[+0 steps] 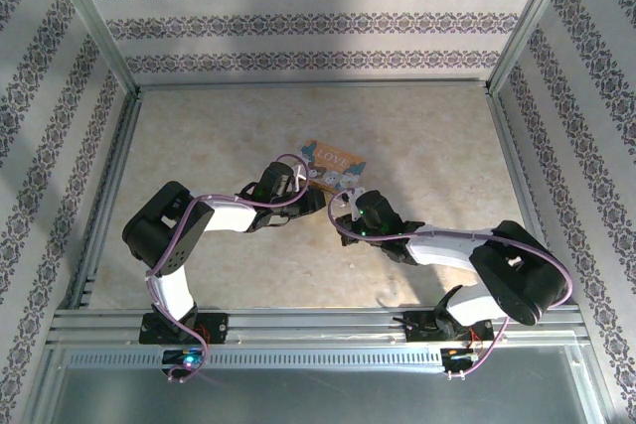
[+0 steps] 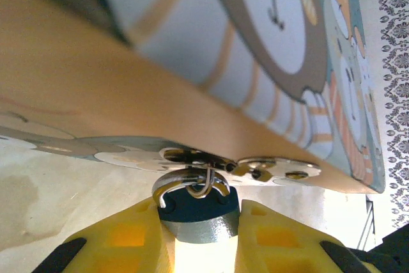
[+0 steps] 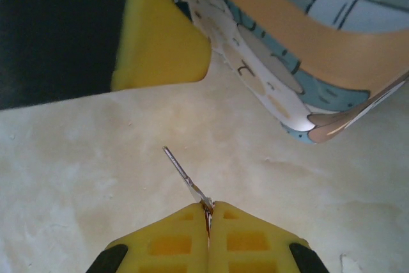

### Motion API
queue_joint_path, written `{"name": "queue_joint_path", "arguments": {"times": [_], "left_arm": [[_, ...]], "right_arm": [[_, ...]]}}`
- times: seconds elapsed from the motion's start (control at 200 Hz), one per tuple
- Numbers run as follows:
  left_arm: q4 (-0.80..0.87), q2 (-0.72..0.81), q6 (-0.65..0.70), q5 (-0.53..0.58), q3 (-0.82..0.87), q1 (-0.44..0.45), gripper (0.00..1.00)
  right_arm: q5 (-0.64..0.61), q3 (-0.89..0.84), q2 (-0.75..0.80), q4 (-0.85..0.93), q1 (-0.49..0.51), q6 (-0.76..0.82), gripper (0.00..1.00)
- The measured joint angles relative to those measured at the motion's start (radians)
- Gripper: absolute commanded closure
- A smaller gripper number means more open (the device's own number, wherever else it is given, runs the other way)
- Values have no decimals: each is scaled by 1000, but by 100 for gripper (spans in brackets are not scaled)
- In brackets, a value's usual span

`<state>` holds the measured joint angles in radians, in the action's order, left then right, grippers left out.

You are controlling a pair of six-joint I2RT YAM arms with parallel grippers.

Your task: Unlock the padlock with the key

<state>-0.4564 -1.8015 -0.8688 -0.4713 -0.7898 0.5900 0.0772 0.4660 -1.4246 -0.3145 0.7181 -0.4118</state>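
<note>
Patterned walls [image 1: 298, 22] ring beige table [image 1: 219, 136]; orange LOVE box [image 1: 333, 159] sits mid-table with both hands at it.
Left hand [image 2: 199, 217] clamps blue-grey padlock [image 2: 195, 204] hooked to clasp [image 2: 255, 169] on box's lower edge; right hand [image 3: 209, 212] just beside, pinched tight on key [image 3: 185, 174], silver shaft pointing toward padlock, not touching it.

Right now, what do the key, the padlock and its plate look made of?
The key looks like bare metal: thin silvery shaft with bright glints. The padlock looks like metal, with a shiny shackle and a blue-grey body. The plate on the box's edge looks like polished sheet metal, mirror-bright with holes.
</note>
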Motion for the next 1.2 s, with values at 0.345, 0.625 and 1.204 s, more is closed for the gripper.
{"name": "queue_joint_path", "arguments": {"times": [0.345, 0.625, 1.204], "left_arm": [[0, 0, -8, 0, -5, 9, 77], [0, 0, -8, 0, -6, 12, 77], [0, 0, -8, 0, -7, 12, 78]], "right_arm": [[-55, 5, -50, -32, 15, -30, 100], [-74, 29, -90, -43, 26, -57, 100], [-130, 48, -99, -66, 26, -119, 100]]}}
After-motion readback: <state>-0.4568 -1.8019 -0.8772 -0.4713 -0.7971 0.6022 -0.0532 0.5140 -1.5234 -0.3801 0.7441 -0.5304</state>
